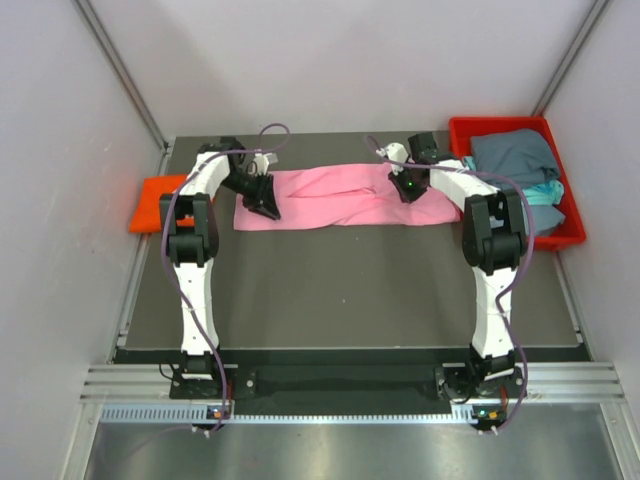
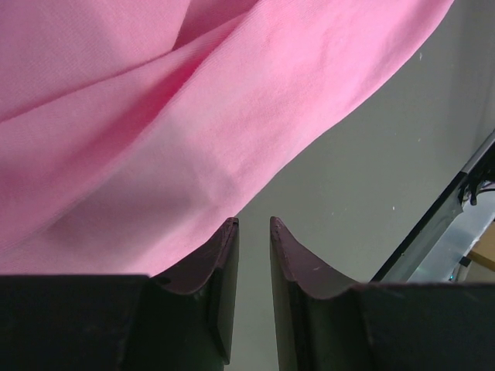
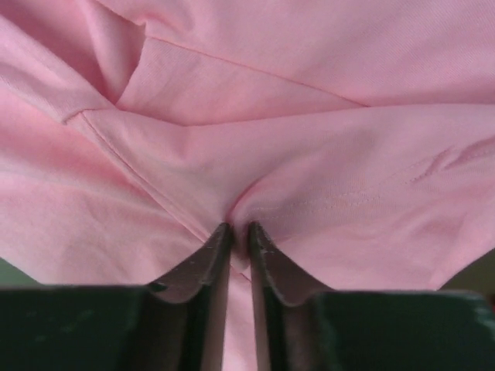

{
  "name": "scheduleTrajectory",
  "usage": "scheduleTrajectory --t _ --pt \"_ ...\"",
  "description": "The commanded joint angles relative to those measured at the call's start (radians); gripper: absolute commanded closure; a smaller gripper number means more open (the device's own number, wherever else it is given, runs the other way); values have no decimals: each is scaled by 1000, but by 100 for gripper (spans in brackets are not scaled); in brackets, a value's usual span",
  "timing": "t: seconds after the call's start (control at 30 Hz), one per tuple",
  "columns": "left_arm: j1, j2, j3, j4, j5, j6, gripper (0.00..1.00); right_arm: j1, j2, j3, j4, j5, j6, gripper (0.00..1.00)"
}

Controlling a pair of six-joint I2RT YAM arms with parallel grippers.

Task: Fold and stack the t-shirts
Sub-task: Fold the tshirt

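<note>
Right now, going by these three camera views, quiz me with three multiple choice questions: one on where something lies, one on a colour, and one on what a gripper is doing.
1. Where does the orange t-shirt lie?
A. At the left edge of the table
B. In the red tray
C. At the table's near edge

2. What colour is the t-shirt stretched across the middle of the table?
A. Teal
B. Pink
C. Grey-blue

3. How does the right gripper stand?
A. Wide open above bare table
B. Pinched shut on a fold of cloth
C. Closed on the tray's rim

Answers:
1 A: it lies over the left edge, opposite the red tray.
2 B: the pink t-shirt lies there.
3 B: the right wrist view shows pink cloth puckered between its fingertips.
</note>
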State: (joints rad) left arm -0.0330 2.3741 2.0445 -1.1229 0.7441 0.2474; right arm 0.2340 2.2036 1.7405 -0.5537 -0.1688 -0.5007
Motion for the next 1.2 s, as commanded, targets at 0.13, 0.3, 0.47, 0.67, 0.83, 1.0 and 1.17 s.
scheduleTrajectory --t 0.13,0.3,0.47,0.67,0.83,1.0,1.17 --pt "1 -13 -6 32 20 -8 73 10 -45 8 -29 -23 8 96" --pt "1 -21 -10 26 20 -2 73 8 -80 75 -14 5 -6 100" --pt "-1 -13 -14 32 24 -10 73 8 -84 177 -6 12 -18 100" --pt "-7 -15 -10 35 23 -11 73 21 42 336 20 20 -24 98" --pt "-10 -39 -32 34 11 -5 73 53 87 392 47 28 1 94" --pt "-10 -50 -46 34 11 -3 73 74 50 372 64 63 19 50" --pt "-10 -59 -46 34 15 0 73 62 -59 234 90 98 14 49"
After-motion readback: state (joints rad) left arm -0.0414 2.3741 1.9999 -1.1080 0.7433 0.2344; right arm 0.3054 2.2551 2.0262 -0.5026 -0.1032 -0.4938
